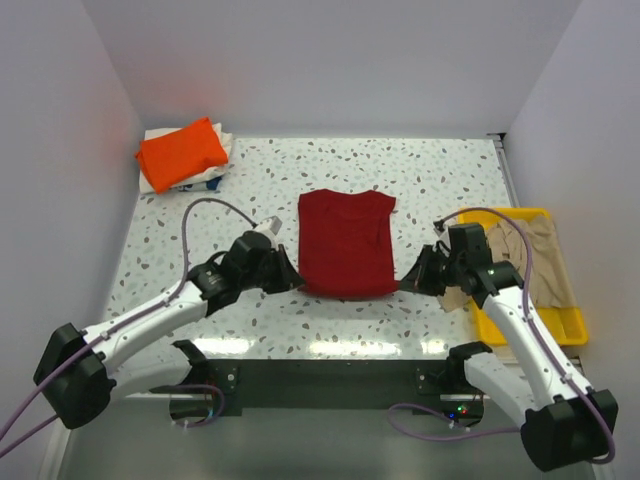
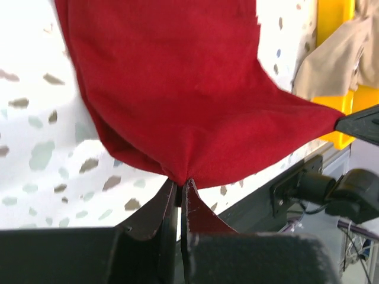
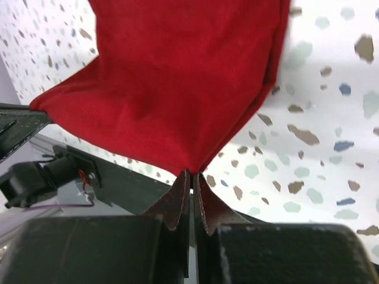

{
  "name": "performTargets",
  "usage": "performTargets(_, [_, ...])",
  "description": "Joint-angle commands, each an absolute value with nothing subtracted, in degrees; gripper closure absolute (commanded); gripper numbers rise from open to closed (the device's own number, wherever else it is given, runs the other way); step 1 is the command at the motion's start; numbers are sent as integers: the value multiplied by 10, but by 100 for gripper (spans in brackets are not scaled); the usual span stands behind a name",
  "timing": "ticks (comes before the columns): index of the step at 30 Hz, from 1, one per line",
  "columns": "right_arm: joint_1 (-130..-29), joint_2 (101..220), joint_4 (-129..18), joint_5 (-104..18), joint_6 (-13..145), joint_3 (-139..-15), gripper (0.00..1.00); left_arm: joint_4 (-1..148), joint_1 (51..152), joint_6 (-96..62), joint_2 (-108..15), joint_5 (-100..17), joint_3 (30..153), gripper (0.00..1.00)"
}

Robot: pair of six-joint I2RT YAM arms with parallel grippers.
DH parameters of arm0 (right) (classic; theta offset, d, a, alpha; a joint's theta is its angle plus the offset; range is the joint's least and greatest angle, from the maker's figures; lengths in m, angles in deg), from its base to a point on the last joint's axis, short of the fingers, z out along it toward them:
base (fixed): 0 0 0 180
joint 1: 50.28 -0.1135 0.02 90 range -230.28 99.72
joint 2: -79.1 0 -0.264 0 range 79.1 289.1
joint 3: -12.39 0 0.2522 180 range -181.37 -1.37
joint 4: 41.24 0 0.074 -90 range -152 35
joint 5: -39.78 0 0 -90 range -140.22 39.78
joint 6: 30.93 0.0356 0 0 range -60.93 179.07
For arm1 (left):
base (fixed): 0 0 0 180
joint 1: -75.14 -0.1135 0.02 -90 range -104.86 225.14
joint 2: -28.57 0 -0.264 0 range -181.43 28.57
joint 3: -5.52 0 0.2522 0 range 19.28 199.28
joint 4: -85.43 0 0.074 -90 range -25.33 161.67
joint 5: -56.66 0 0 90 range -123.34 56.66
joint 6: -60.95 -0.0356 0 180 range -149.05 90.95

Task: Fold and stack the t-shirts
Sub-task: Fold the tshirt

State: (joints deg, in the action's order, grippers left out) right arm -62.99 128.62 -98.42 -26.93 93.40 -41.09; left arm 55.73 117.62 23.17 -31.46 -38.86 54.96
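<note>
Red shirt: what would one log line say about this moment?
left gripper: shut on dark red t-shirt corner | right gripper: shut on other corner | near edge raised

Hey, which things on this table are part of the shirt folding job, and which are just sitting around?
Part of the job: dark red t-shirt, orange t-shirt, whitish shirt under it, beige t-shirt.
Just lying about: yellow tray, holding the beige one.
</note>
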Motion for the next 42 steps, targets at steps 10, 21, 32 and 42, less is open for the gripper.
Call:
performTargets(10, [-621,1485,-874,-308,954,-601,100,572,1054,161,-515,-470,775,100])
performTargets(21, [-575,1670,-802,-295,969,-711,100,653,986,176,-697,-550,905,100])
performTargets(32, [-563,1828,-756,-258,1007,-834,100,708,947,196,-817,-579,1008,100])
performTargets(42, [-562,1889,-782,-268,1020,-952,100,704,914,204,-879,-608,1105,100])
